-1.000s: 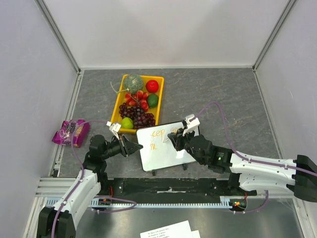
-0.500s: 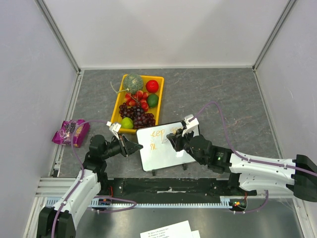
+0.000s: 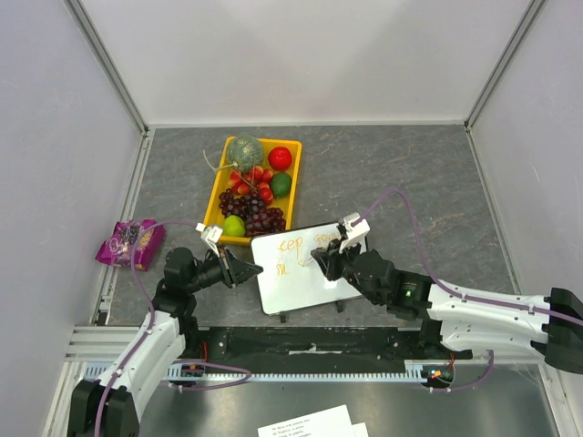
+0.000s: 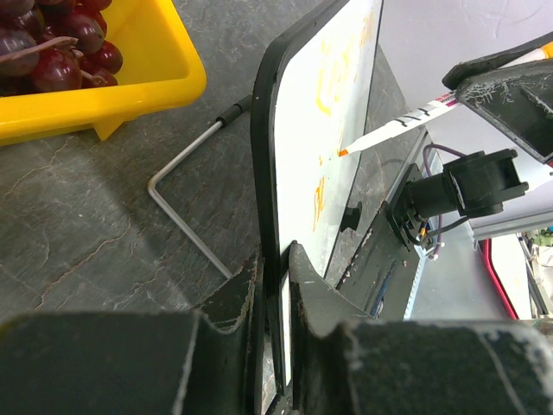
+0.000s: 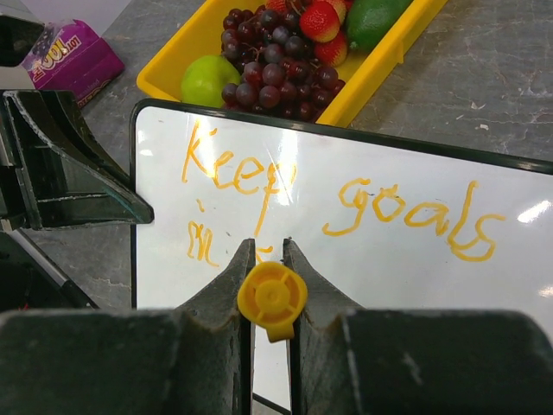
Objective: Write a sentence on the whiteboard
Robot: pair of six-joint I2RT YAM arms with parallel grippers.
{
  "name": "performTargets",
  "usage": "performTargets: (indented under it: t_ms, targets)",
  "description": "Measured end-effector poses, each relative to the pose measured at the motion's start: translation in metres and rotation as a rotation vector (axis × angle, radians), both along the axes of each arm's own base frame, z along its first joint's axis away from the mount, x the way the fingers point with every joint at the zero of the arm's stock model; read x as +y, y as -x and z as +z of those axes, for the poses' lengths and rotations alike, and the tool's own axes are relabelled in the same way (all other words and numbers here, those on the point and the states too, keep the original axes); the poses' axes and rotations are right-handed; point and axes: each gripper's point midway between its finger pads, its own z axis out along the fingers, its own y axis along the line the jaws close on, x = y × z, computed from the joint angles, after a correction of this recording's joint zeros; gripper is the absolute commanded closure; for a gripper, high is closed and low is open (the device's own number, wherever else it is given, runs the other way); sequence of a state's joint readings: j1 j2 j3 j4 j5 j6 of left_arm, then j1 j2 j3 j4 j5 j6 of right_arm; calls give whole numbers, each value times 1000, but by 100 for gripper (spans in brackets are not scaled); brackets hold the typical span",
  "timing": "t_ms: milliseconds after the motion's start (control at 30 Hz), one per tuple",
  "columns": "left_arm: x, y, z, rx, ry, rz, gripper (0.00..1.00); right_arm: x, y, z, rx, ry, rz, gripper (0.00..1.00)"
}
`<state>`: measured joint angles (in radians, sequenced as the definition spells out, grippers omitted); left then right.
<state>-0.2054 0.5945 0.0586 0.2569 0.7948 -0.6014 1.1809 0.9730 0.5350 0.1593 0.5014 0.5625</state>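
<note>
The top external view gives the layout. The whiteboard sits in the lower middle of the frame on the grey counter, just below the near end of the yellow tray of fruit. It lies between the left claw at its left edge and the right claw over its right half. A purple packet lies well apart at the left edge. From up here the orange writing is too small to read.

The right wrist view makes the sentence legible. "Keep goals" runs across the upper line and "in" begins a second line at the lower left. The right claw is clenched on the marker, whose yellow end cap fills the gap between the fingers at the bottom centre, just below the writing. The marker's tip is hidden in this view.

Only the left wrist view shows that tip. The white barrel comes down from the upper right, and its orange point is at the board's face near mid-frame, though actual contact cannot be made out. This view also shows the left claw clamped on the board's dark frame at the bottom centre, one finger on each side. A bent metal wire leg rests on the counter behind the board. The board is seen nearly edge-on here, so its lettering is only an orange smear.
</note>
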Motion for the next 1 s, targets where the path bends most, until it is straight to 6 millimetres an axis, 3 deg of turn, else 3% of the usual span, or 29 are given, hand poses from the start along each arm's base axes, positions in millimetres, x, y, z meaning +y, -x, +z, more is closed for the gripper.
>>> performTargets:
  t_ms: [700, 1000]
  targets:
    - [0, 0, 0, 0, 0, 1, 98, 9, 6, -8, 44, -30, 34, 100]
    - [0, 0, 0, 0, 0, -1, 98, -3, 0, 19, 8, -104, 3, 100]
